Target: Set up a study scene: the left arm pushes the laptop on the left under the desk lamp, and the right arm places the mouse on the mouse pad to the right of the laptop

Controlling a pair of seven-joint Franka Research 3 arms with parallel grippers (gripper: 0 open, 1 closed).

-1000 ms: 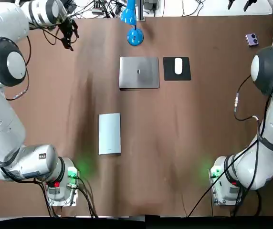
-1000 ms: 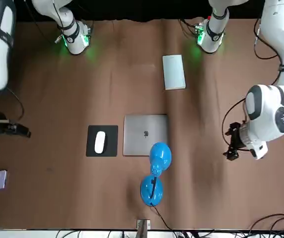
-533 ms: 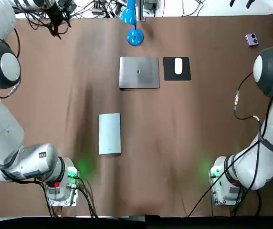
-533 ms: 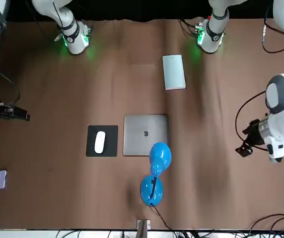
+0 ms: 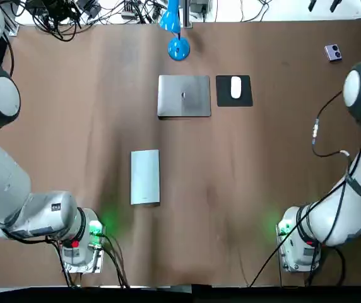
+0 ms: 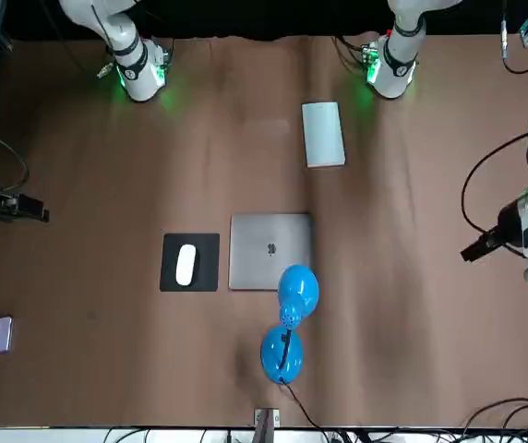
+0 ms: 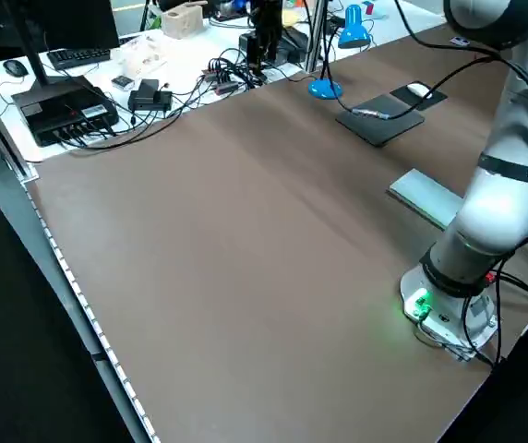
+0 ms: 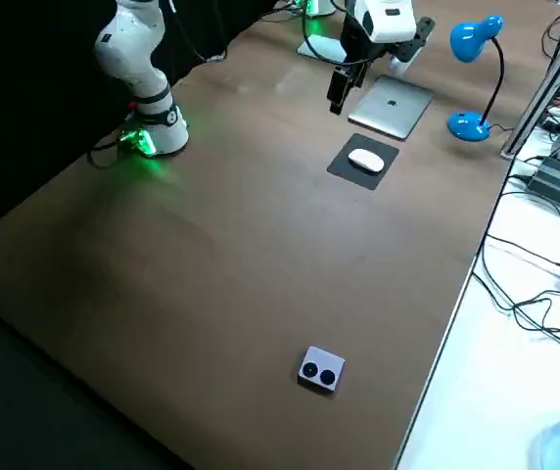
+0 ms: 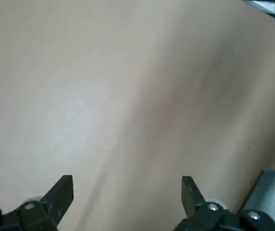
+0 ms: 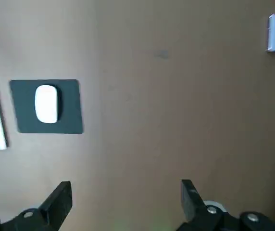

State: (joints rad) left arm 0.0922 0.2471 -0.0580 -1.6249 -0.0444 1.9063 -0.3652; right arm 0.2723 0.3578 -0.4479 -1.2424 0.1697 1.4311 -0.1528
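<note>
The closed silver laptop (image 5: 183, 95) lies flat just in front of the blue desk lamp (image 5: 178, 48). To its right, the white mouse (image 5: 235, 87) rests on the black mouse pad (image 5: 234, 91). My left gripper (image 9: 126, 192) hangs open over bare table at the far left side, well away from the laptop; the front view shows the left gripper (image 6: 472, 251) near that picture's right edge. My right gripper (image 10: 125, 195) is open and empty, raised at the far right, with the mouse (image 10: 46, 103) and pad (image 10: 46, 107) below and farther off.
A pale grey-blue book (image 5: 145, 177) lies left of the table's centre. A small two-button device (image 5: 332, 52) sits at the far right corner. Cables and equipment (image 7: 107, 101) crowd the white bench beyond the far edge.
Both arms have swung outward from the table's middle. The left gripper has left the top view at the far left; the right gripper has drifted further right. Laptop, mouse and pad have not moved.
</note>
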